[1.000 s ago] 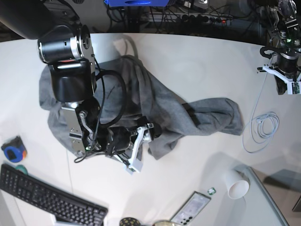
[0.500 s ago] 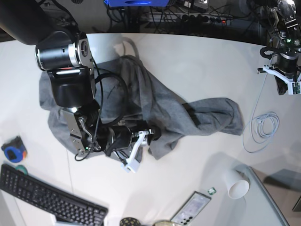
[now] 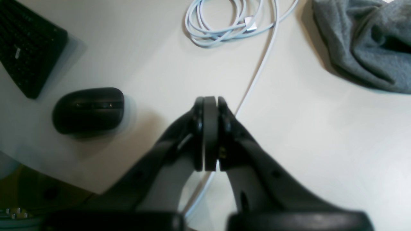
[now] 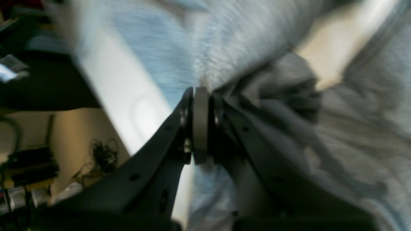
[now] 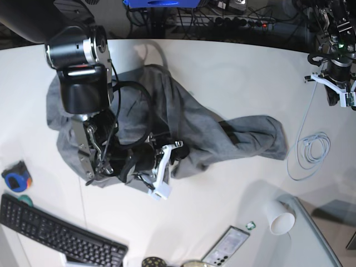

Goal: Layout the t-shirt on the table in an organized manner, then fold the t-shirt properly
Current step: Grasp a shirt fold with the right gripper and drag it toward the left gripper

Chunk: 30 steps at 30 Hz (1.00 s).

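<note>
My right pincer [image 4: 200, 96] is closed on a fold of the large heather-grey cotton t-shirt [image 5: 183, 119], which lies crumpled in a heap across the middle of the wide white surface [image 5: 233, 72]. My left pincer [image 3: 210, 102] is closed with nothing in it, hovering above a coiled white cable [image 3: 224, 24], apart from the shirt's edge.

Our right gripper [image 5: 165, 167], open a second ago, has now closed on the near edge of the crumpled heather-grey cotton t-shirt [image 5: 183, 122]. We see that edge drawn up and back, and our right arm has shifted slightly toward the far side.
</note>
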Each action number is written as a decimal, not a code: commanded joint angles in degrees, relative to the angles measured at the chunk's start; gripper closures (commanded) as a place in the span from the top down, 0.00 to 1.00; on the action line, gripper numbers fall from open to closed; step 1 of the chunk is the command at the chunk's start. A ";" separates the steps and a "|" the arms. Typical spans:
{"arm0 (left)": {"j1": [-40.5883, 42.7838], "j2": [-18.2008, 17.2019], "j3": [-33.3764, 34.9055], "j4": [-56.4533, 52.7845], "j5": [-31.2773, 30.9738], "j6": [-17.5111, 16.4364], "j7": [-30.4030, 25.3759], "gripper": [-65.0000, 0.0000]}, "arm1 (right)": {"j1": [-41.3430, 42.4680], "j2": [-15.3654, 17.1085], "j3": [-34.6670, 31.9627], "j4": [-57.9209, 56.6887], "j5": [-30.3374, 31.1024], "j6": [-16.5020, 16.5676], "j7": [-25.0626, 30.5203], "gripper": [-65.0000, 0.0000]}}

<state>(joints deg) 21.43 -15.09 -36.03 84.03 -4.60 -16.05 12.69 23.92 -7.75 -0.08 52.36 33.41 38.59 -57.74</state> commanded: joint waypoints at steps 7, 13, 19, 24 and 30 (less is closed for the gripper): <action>-2.05 -1.66 -0.06 1.29 -0.19 0.45 -0.86 0.00 | -8.23 -0.03 -11.57 25.22 11.82 0.66 -11.50 0.00; -2.75 -1.74 -0.06 1.11 -0.10 0.45 -0.86 0.00 | -14.47 1.73 -20.54 28.65 13.76 1.02 -14.05 0.01; -4.16 -1.74 0.03 0.06 -0.10 0.45 -0.78 0.00 | -11.83 3.13 -19.31 19.86 15.16 1.02 -12.99 0.18; -4.24 -1.74 1.00 0.23 -0.10 0.45 -0.78 0.00 | -11.48 5.33 -19.04 19.42 19.21 1.02 -15.80 0.56; -3.80 -0.16 10.67 4.01 -0.63 0.45 -0.78 0.00 | -11.83 14.65 -18.96 30.59 21.84 0.66 -12.37 0.45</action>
<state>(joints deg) 17.67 -14.66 -25.06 86.74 -4.73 -16.05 13.17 10.87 6.57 -19.29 82.11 54.13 39.00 -70.65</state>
